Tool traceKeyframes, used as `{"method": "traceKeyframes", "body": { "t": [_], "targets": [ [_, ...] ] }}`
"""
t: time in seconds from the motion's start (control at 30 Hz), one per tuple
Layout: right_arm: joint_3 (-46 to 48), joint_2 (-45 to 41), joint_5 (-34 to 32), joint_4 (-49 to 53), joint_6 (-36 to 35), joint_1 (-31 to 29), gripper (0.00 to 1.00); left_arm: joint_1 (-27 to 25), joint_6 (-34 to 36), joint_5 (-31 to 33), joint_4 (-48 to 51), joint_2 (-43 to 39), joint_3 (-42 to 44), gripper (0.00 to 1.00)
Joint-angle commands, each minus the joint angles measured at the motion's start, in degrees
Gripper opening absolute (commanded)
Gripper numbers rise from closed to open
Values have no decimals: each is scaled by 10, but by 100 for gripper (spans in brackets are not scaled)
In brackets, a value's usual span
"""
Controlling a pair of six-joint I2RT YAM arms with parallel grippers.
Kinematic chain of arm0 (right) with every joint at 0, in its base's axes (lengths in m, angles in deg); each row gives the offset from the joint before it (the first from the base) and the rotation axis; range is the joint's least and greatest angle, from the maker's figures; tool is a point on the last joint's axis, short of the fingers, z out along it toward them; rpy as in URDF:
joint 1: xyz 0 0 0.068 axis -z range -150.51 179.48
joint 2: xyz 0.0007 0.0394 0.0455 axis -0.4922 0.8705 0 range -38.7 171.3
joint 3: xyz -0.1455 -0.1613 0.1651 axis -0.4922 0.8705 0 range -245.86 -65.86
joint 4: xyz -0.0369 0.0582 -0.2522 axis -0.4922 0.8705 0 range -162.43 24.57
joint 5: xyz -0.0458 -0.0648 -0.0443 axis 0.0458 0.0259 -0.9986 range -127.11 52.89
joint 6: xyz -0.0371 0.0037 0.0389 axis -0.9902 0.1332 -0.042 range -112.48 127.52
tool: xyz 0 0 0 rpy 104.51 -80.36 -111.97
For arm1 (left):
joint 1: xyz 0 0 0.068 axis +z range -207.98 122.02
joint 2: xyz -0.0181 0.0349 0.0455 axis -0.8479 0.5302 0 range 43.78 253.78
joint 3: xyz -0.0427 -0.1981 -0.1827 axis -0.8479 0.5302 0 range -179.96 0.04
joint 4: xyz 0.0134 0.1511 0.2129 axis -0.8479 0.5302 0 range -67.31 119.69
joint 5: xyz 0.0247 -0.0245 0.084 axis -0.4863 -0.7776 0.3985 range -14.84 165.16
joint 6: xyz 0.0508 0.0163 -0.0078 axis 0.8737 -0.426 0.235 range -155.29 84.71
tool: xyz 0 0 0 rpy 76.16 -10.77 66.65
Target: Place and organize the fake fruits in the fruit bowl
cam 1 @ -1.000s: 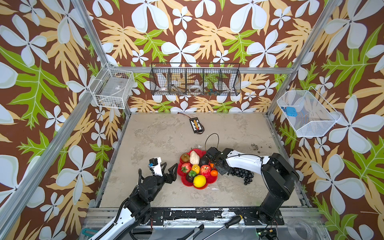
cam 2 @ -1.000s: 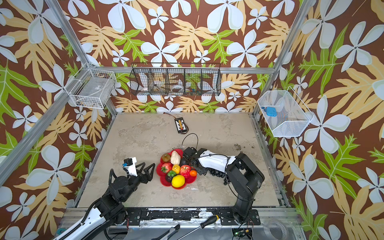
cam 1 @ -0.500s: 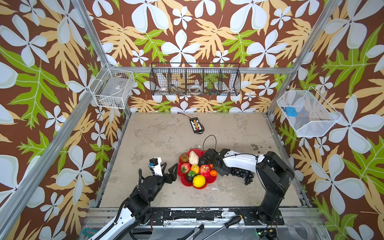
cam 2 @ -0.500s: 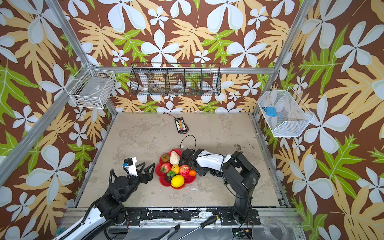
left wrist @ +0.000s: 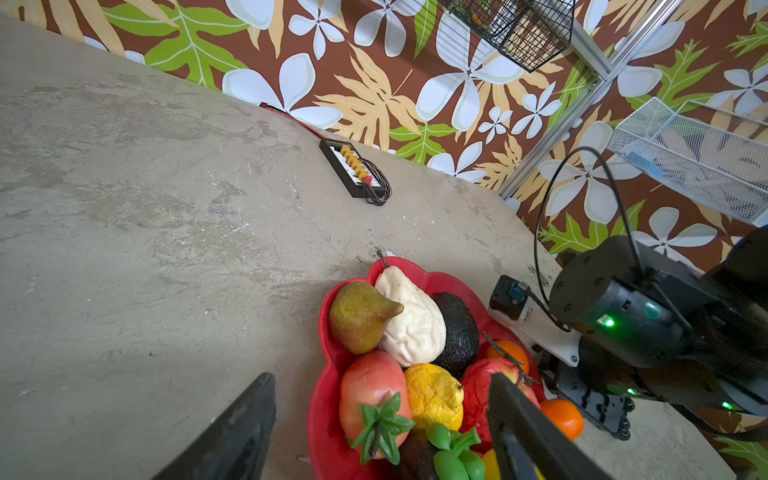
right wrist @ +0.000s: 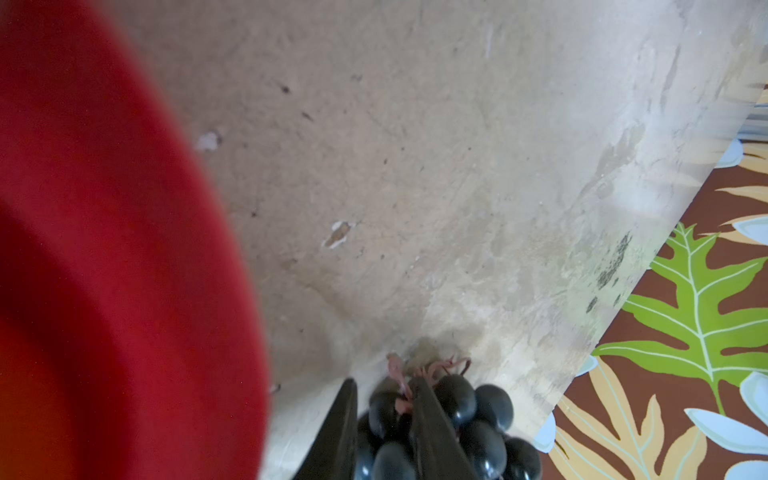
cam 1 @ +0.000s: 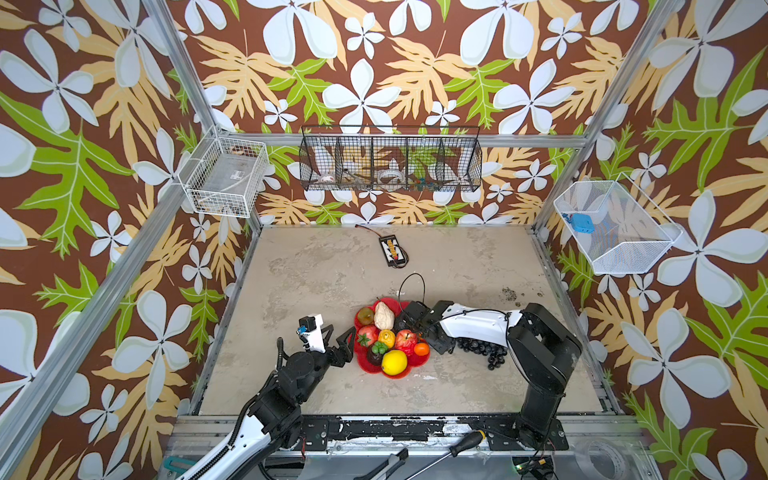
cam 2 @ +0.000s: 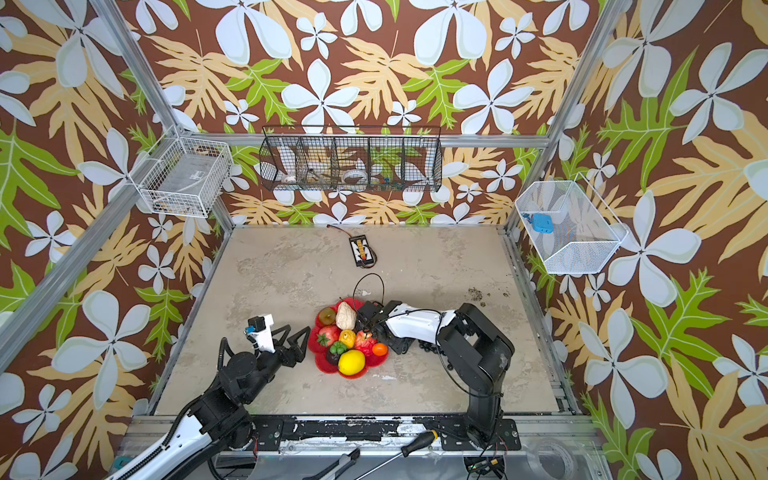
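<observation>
The red flower-shaped fruit bowl (cam 1: pixel 360 362) (cam 2: pixel 322 365) sits at the front middle of the table. It holds a lemon (cam 1: pixel 394 361), an apple (cam 1: pixel 406 338), an orange (cam 1: pixel 421 349), a beige pear-shaped piece (cam 1: pixel 383 316), a red fruit with a green top (cam 1: pixel 368 334) and an avocado (left wrist: pixel 459 332). The dark grape bunch (cam 1: pixel 482 349) (right wrist: pixel 478 419) lies on the table just right of the bowl (right wrist: pixel 104 249). My right gripper (cam 1: pixel 451 347) (right wrist: pixel 386 390) is part shut by its stem end. My left gripper (cam 1: pixel 341 332) (left wrist: pixel 380 378) hangs open at the bowl's left rim, holding nothing.
A black device with a cable (cam 1: pixel 392 250) lies at the back middle. Wire baskets hang on the left (cam 1: pixel 226 180), back (cam 1: pixel 390 160) and right (cam 1: pixel 615 226) walls. A screwdriver (cam 1: pixel 461 444) rests on the front rail.
My right arm has edged left toward the bowl, its fingers still by the grapes. The left arm has not moved.
</observation>
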Motion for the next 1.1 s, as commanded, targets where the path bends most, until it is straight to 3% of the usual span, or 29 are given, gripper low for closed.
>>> {"method": "traceKeyframes", "body": {
  "t": [0.0, 0.33, 0.77, 0.83, 0.97, 1.07],
  "targets": [
    [-8, 13, -7, 13, -1, -1, 25, 1, -3, 1, -8, -2, -4, 81],
    [-1, -23, 18, -1, 8, 7, 23, 1, -3, 1, -3, -9, -3, 81],
    [25, -112, 87, -29, 26, 32, 34, 0, -3, 2, -5, -4, -3, 81],
    [29, -130, 72, -20, 35, 40, 47, 1, -3, 1, -5, -4, -3, 81],
    [40, -165, 61, -15, 65, 66, 60, 1, -4, 0, -7, -4, -3, 81],
    [60, -194, 46, -20, 88, 85, 79, 1, -4, 0, -5, -5, -4, 81]
  ]
}}
